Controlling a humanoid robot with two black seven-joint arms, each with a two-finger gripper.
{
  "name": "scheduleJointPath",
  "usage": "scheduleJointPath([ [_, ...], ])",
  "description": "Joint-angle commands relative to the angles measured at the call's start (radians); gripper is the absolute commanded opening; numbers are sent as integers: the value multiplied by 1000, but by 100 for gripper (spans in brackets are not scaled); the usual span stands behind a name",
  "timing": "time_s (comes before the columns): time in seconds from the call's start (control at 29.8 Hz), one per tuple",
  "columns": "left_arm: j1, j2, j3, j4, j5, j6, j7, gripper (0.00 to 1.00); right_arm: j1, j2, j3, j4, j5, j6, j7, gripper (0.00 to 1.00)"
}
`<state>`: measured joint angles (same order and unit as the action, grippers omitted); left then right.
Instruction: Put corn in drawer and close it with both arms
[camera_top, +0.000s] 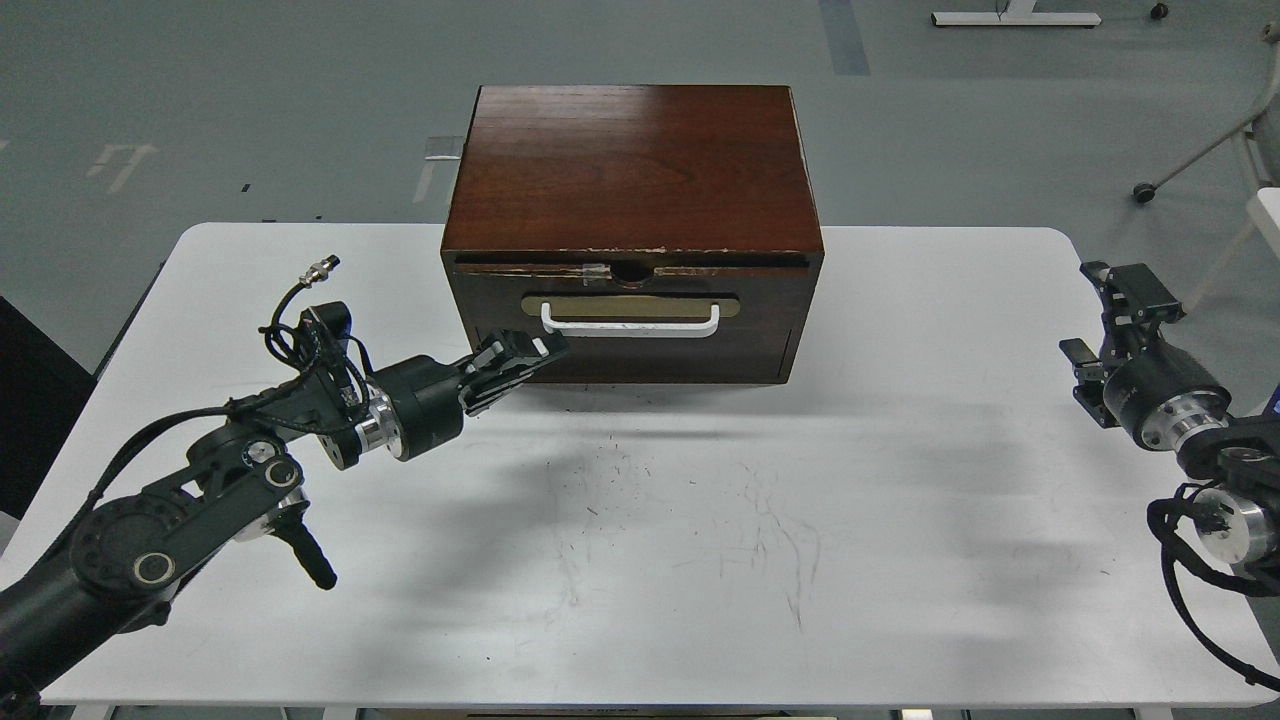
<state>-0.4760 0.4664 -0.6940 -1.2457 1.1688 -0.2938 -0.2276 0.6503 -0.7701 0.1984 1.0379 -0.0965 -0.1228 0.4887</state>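
Observation:
The dark brown cabinet (630, 170) stands at the back middle of the white table (900, 500). Its drawer (760, 305) is pushed nearly shut, showing the tan oval plate and white bar handle (630, 322). The corn is hidden inside. My left gripper (545, 347) has its fingers together, pressed against the drawer front just below the handle's left end. My right gripper (1105, 320) is open and empty near the table's right edge, far from the cabinet.
A plain handle-less panel (640, 365) sits below the drawer. Scuff marks cover the table's middle (690, 510). Chair legs and a castor (1145, 190) stand on the floor at the far right.

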Motion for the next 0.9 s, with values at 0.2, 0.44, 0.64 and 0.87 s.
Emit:
scheduleJointPath([
  [0.2, -9, -2, -4, 22, 0, 4, -1, 0, 0, -2, 1, -1, 0, 0, 0, 99],
  [0.44, -21, -15, -4, 35, 0, 4, -3, 0, 0, -2, 1, -1, 0, 0, 0, 99],
  [0.64, -29, -17, -4, 48, -1, 2, -4, 0, 0, -2, 1, -1, 0, 0, 0, 99],
  [0.87, -13, 20, 18, 9, -31, -39, -10, 0, -5, -2, 1, -1, 0, 0, 0, 99],
])
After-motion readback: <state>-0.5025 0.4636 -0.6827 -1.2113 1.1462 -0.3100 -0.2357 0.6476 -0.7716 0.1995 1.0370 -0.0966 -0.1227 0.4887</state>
